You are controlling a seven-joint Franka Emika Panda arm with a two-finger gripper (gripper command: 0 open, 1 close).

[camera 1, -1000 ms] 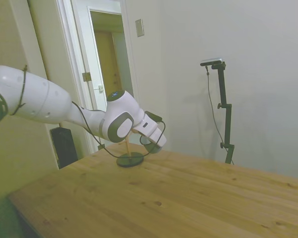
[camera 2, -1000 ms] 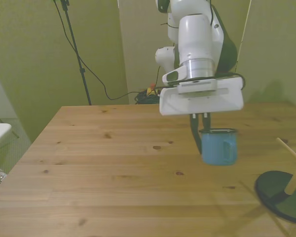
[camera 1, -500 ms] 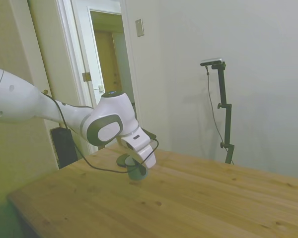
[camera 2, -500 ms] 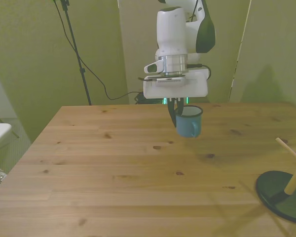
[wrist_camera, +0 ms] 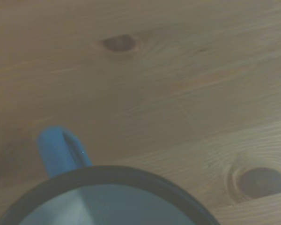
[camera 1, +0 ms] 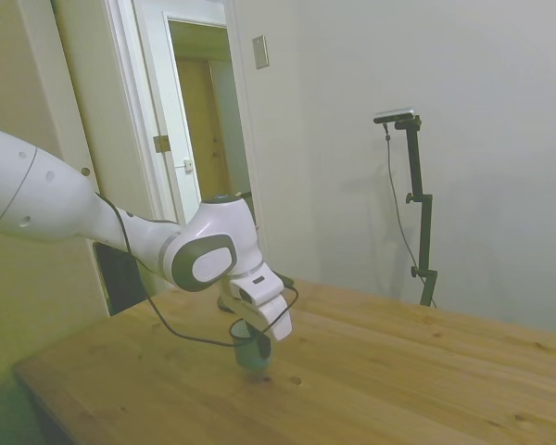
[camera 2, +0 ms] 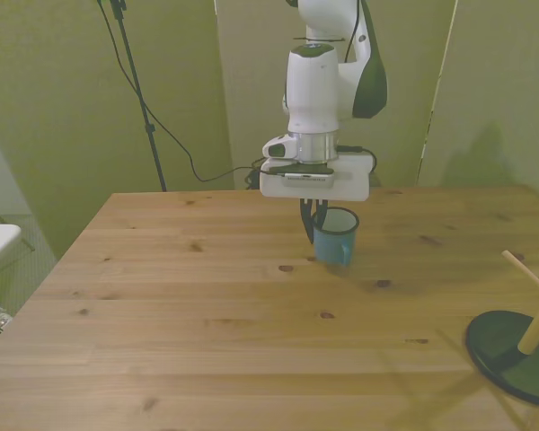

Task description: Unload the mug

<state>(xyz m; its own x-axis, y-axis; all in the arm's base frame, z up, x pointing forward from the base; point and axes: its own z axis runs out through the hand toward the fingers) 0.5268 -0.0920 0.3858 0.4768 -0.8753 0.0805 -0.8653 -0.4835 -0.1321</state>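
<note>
The blue-green mug [camera 2: 336,239] stands upright, low over the wooden table [camera 2: 198,314] a little behind its middle. I cannot tell whether its base touches the wood. My gripper [camera 2: 312,223] comes straight down from above and is shut on the mug's rim, on the side toward the front view's left. In the side view the mug [camera 1: 254,351] hangs under the gripper [camera 1: 245,331] close to the tabletop. The wrist view shows the mug's dark rim [wrist_camera: 131,174], its pale inside and its blue handle [wrist_camera: 60,152] over wood grain.
A wooden peg stand with a dark round base [camera 2: 508,355] sits at the table's near corner on the front view's right, well away from the mug. An open doorway [camera 1: 199,102] lies behind the arm in the side view.
The arm has carried the mug away from the peg stand, toward the table's far side and the front view's left, then lowered it close to the tabletop. The gripper stays shut on it.
</note>
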